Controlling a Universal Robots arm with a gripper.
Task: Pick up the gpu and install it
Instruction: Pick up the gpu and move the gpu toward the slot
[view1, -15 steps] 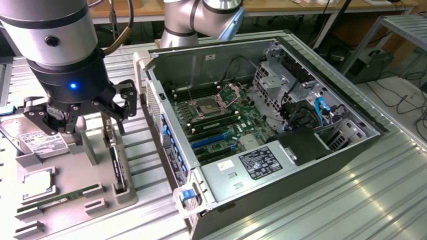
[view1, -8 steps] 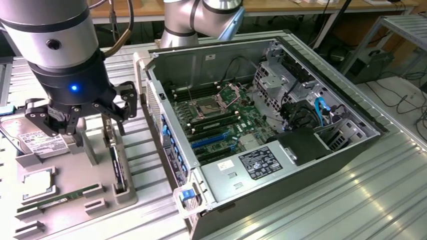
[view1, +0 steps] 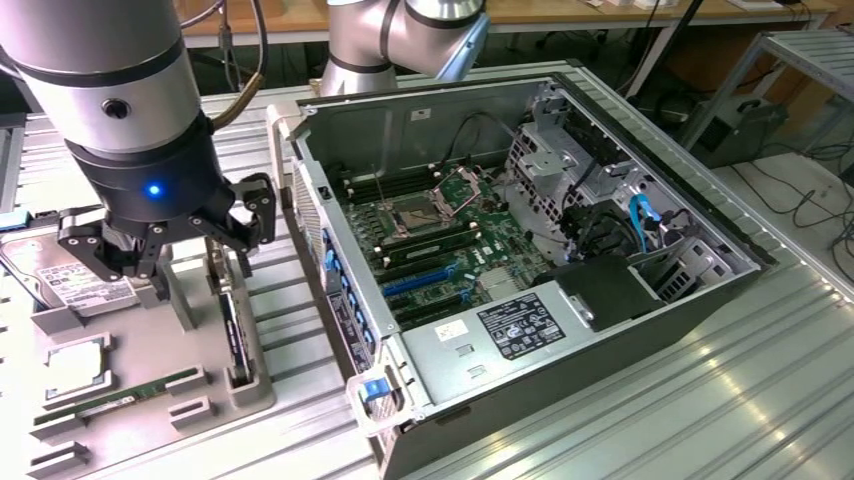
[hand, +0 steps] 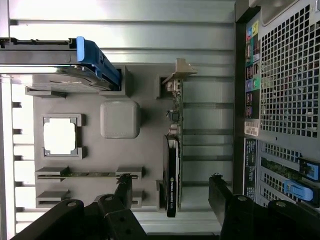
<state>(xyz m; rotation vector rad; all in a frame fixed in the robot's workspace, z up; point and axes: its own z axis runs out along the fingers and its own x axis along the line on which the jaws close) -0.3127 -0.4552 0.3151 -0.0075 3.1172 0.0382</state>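
Note:
The gpu (hand: 172, 150) is a thin dark card standing on edge in a slot of the grey parts tray (hand: 145, 150), with its silver bracket (hand: 180, 70) at one end. From the exterior view it shows as a narrow upright card (view1: 235, 335) beside the computer case. My gripper (hand: 171, 182) is open, with one black finger on each side of the card's end away from the bracket, neither finger touching it. In the exterior view the gripper (view1: 174, 262) hangs just over the tray (view1: 160, 345).
An open computer case (view1: 534, 250) lies at the exterior view's right, its motherboard and blue slots (view1: 420, 280) exposed. The tray also holds a hard drive (view1: 80, 285) with a blue handle (hand: 95, 57), a processor (hand: 59, 136) and a RAM stick (hand: 85, 175).

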